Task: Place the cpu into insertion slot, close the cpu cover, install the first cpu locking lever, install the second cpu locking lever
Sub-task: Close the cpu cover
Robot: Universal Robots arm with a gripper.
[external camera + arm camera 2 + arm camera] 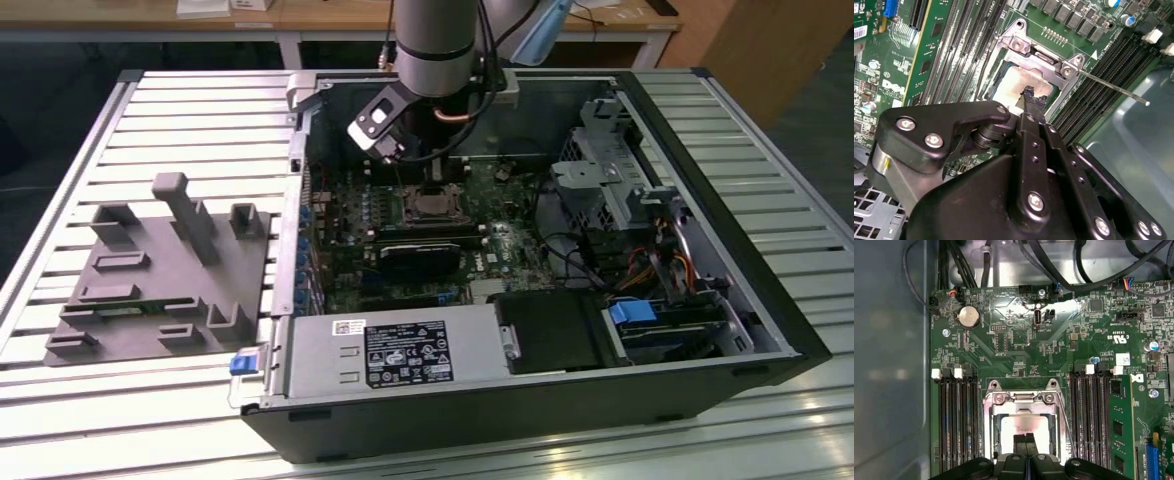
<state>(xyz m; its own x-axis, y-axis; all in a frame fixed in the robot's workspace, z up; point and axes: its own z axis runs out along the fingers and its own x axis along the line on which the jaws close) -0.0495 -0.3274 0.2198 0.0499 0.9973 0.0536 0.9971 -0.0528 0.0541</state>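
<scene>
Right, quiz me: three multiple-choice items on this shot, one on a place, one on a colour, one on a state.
1. The gripper tips are over: A the cpu in the insertion slot; B the power supply; C the grey fixture.
2. The motherboard is: A blue; B green; C red.
3. The gripper's fingers are: A spread wide; B shut together; C around a cable.
Answers: 1 A, both wrist views show the tips at the cpu. 2 B, the board is green all round the insertion slot. 3 B, the tips sit side by side in the first wrist view.
</scene>
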